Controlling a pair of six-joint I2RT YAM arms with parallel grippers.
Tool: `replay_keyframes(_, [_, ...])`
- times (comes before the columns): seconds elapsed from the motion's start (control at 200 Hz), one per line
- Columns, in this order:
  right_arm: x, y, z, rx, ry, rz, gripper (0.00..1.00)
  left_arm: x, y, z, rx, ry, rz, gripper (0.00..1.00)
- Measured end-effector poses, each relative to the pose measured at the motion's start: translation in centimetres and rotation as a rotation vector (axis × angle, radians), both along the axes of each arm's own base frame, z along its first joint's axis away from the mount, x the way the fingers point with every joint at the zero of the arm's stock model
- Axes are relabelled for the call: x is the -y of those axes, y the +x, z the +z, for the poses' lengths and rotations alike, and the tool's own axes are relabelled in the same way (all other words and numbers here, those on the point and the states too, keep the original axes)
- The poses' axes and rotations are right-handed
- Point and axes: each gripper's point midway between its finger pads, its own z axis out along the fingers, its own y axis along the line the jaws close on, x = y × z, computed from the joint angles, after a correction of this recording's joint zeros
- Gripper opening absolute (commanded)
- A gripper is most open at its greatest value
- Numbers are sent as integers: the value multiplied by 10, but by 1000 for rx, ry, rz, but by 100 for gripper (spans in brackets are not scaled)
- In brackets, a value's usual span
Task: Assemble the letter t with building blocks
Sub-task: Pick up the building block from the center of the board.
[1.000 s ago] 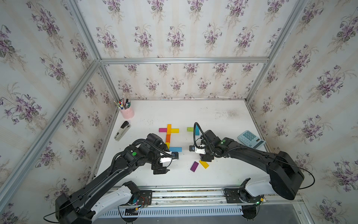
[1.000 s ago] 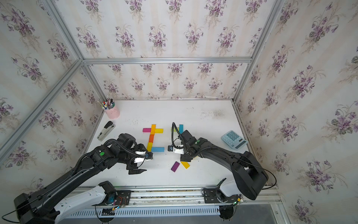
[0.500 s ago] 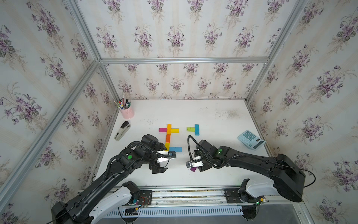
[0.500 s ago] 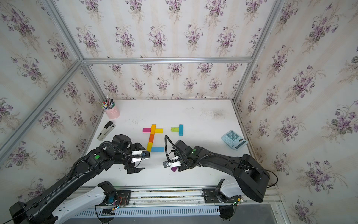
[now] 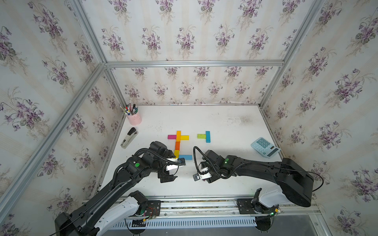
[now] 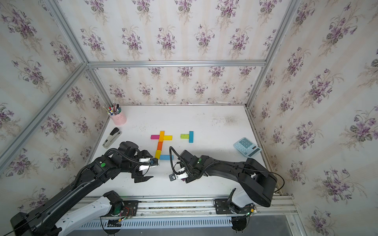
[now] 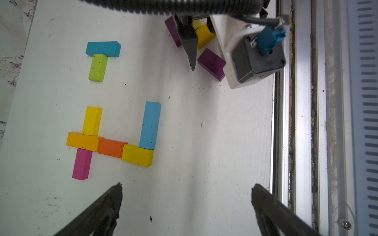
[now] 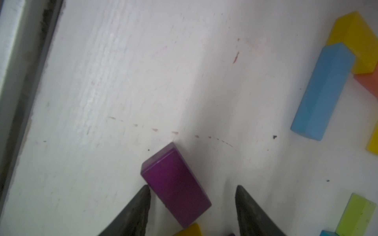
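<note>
The right gripper [image 8: 192, 187] is sitting around a purple block [image 8: 176, 183] near the front of the white table [image 5: 225, 126]. Its fingers are standing half apart. One is touching the block's side and the other is a little off it, so it is not squeezing. The left gripper [image 7: 187, 185] is hanging wide apart, holding nothing. Six blocks are lying in a t shape [image 5: 177, 145], with a lime block [image 5: 201, 136] and a teal block [image 5: 208, 136] touching each other nearby.
</note>
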Motion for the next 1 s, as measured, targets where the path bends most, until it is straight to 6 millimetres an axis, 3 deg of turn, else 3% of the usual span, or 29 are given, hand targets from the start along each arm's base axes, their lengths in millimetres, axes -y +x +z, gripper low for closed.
replay_keyframes(0.305, [0, -6, -7, -12, -20, 15, 61, 0, 0, -1, -5, 0, 4, 100])
replay_keyframes(0.744, [-1, -6, -13, -31, -39, 12, 38, 0, 0, -1, -6, -1, 6, 100])
replay_keyframes(0.999, [-12, -4, -15, -62, -32, 15, 31, 0, 1, -2, -12, -1, 11, 100])
